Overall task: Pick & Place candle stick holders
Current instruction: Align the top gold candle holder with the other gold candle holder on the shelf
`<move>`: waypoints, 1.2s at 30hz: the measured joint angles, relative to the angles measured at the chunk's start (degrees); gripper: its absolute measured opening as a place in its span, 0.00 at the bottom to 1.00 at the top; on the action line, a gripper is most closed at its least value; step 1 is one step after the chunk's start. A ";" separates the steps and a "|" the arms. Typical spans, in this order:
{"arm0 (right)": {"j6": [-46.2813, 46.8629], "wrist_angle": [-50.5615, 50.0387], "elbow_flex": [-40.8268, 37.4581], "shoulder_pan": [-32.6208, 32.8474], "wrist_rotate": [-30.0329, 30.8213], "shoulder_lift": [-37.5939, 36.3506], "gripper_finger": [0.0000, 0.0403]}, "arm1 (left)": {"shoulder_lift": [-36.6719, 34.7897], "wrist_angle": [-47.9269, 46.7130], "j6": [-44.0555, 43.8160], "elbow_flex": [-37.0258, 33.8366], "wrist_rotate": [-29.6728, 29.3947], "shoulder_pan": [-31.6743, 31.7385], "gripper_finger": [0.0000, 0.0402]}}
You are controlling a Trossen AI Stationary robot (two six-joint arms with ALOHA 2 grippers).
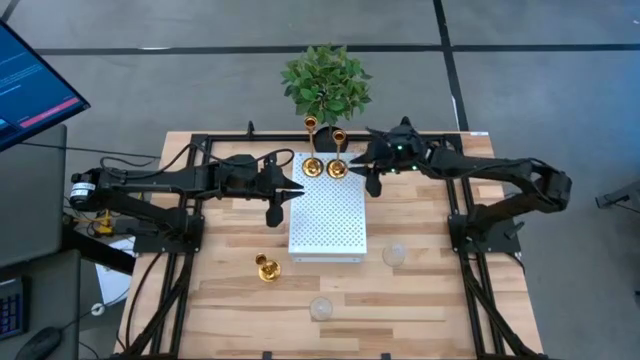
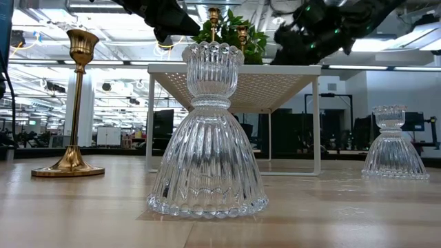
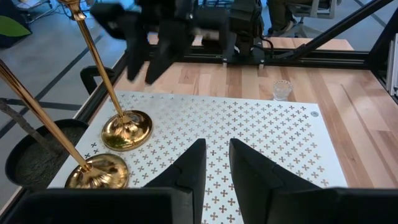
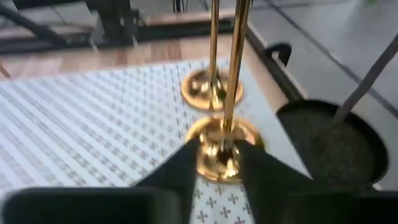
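Two tall gold holders stand on their round bases at the far edge of the white perforated platform (image 1: pixel 328 215): one on the left (image 1: pixel 313 166), one on the right (image 1: pixel 337 169). A third, shorter gold holder (image 1: pixel 267 268) stands on the table near the platform's near left corner. Two glass holders (image 1: pixel 394 254) (image 1: pixel 321 308) stand on the table. My right gripper (image 4: pixel 219 152) is open, with its fingertips just right of the right gold holder's stem (image 4: pixel 229 93). My left gripper (image 3: pixel 216 163) is slightly open and empty over the platform's left part.
A potted plant (image 1: pixel 326 85) stands at the table's far edge, behind the two gold holders. Its black pot (image 4: pixel 336 143) is close to my right gripper. The platform stands on thin legs (image 2: pixel 317 117) above the table. A monitor (image 1: pixel 30 85) is at the far left.
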 joint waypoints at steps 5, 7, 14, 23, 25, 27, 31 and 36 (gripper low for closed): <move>-1.68 0.89 -0.04 -0.45 0.03 5.49 0.03 | 0.00 -0.02 0.00 0.00 0.02 0.00 0.18; -1.23 2.60 -0.04 -0.77 0.01 7.48 0.03 | -0.02 -0.03 0.00 0.00 0.00 0.00 0.18; -1.20 8.51 -0.04 -0.59 -0.08 10.06 0.00 | -0.02 -0.57 0.00 0.00 0.00 0.00 0.18; -1.10 9.76 -0.04 -0.18 -0.24 10.00 0.00 | -0.02 -0.90 0.00 0.00 0.00 -0.01 0.18; -1.10 10.05 -0.04 -0.16 -0.38 10.00 0.00 | -0.02 -0.90 0.00 0.00 0.00 -0.01 0.18; -1.10 9.81 -0.04 -0.16 -0.38 10.00 0.00 | -0.02 -0.91 0.00 0.00 0.00 -0.02 0.18; -0.86 8.07 -0.04 -0.20 -0.25 10.00 0.00 | -0.02 -0.92 0.00 0.00 0.00 -0.02 0.18; -0.69 6.90 -0.04 -0.27 -0.12 9.70 0.00 | -0.02 -1.09 0.00 0.00 0.00 0.00 0.18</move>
